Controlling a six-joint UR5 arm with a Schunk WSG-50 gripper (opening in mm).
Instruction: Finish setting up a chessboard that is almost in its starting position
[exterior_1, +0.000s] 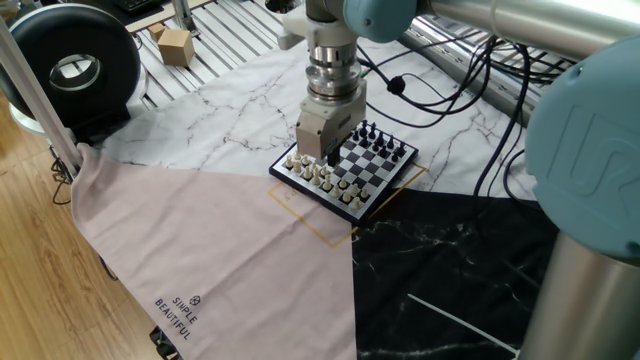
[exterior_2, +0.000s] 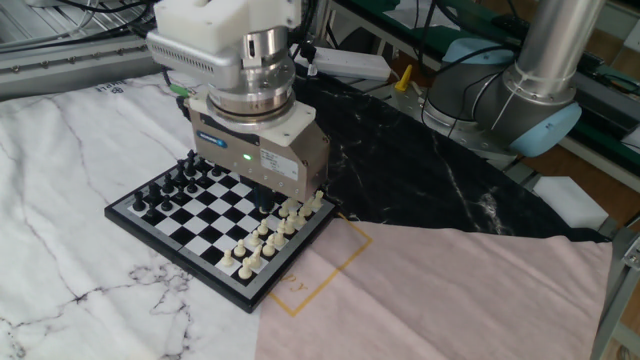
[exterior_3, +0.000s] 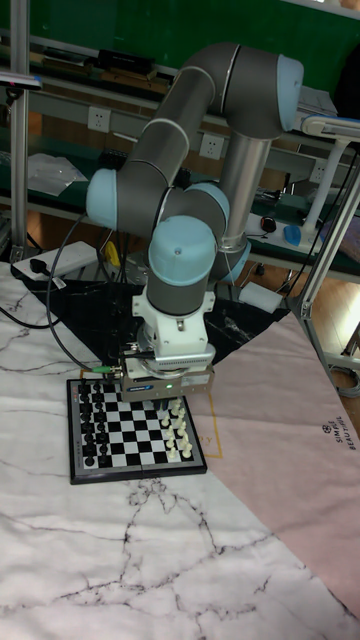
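My pincer (exterior_2: 262, 196) low over chessboard (exterior_2: 170, 240), just inside cream rows (exterior_2: 268, 232); target square straight below. Jaws set nearly closed.

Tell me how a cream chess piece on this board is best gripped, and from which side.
From straight above, closing on the upper part of one cream piece. The cream pieces stand upright and packed close in rows along one edge of the chessboard, so a sideways approach would likely knock neighbours. The gripper already hangs vertically close by.
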